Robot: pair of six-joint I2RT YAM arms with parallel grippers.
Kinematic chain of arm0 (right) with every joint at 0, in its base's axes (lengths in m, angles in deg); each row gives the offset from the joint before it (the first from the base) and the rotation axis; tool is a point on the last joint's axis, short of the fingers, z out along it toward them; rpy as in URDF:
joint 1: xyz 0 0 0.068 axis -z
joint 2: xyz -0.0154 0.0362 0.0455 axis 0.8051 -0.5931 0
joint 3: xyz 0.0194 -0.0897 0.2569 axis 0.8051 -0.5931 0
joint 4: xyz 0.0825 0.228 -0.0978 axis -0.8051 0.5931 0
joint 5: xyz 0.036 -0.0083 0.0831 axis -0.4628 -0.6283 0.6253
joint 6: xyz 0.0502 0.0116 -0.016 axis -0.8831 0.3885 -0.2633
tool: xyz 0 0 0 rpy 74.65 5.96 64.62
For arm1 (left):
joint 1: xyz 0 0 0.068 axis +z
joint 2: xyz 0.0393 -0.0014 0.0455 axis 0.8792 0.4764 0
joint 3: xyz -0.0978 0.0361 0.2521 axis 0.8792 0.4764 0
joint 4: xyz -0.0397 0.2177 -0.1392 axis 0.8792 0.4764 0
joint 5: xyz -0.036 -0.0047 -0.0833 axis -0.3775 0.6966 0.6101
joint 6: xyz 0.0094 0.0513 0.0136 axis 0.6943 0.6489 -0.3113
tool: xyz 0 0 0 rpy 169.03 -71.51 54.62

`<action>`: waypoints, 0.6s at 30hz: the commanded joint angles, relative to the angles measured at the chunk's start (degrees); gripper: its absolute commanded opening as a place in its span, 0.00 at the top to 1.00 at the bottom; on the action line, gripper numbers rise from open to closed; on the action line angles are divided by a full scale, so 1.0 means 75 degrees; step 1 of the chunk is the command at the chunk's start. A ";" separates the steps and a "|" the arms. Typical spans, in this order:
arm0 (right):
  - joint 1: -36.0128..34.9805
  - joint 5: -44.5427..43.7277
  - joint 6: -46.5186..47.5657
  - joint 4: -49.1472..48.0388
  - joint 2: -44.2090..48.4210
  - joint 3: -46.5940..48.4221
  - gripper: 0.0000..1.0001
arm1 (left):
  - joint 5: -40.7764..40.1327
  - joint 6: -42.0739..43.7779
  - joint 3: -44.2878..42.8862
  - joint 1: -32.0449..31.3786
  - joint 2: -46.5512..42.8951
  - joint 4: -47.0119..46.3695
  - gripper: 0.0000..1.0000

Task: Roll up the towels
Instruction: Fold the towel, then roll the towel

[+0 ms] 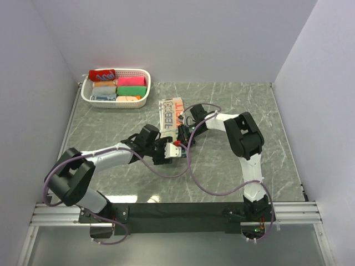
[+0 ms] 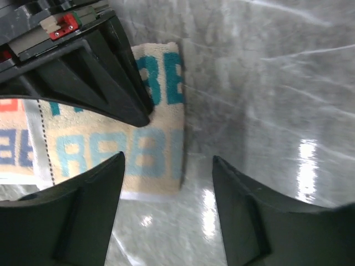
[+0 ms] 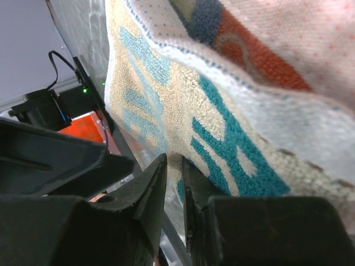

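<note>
A cream towel (image 1: 169, 112) with teal and blue letters lies flat at the table's middle. In the right wrist view my right gripper (image 3: 174, 162) is shut on the towel's (image 3: 222, 127) near edge, with cloth pinched between the fingers. My right gripper (image 1: 186, 131) sits at the towel's near right end in the top view. My left gripper (image 2: 166, 160) is open and empty just above the table, at the towel's (image 2: 150, 155) near corner. In the top view my left gripper (image 1: 173, 151) is close beside the right one.
A white basket (image 1: 89, 98) at the back left holds several rolled towels, red, orange, green and pink. Grey walls close in the marble table on both sides. Purple cables loop off both arms over the middle of the table.
</note>
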 commanded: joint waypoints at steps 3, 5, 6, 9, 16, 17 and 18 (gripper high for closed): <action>0.0056 -0.0432 -0.0133 -0.0277 -0.0246 -0.0080 0.76 | -0.0291 0.0924 -0.0026 -0.0151 0.0575 -0.0573 0.40; 0.0056 -0.0396 -0.0157 -0.0300 -0.0234 -0.0103 0.78 | -0.0279 0.1252 0.0032 -0.0210 0.0647 -0.0374 0.43; 0.0079 -0.0385 -0.0168 -0.0312 -0.0222 -0.0115 0.78 | -0.0279 0.1323 0.0044 -0.0222 0.0717 -0.0339 0.44; 0.0068 -0.0338 -0.0215 -0.0382 -0.0175 -0.0115 0.83 | -0.0454 0.1534 0.0021 -0.0292 0.0904 -0.0303 0.48; 0.0045 -0.0372 0.0112 -0.0055 0.0292 -0.0127 0.87 | -0.0316 0.1581 -0.1232 -0.0234 0.1737 0.1499 0.79; 0.0068 -0.0396 0.0182 0.0108 0.0398 -0.0092 0.87 | -0.0256 0.1581 -0.1268 -0.0210 0.1748 0.1861 0.82; 0.0068 -0.0419 0.0345 0.0226 0.0631 -0.0022 0.85 | -0.0163 0.1593 -0.1303 -0.0222 0.1644 0.2039 0.88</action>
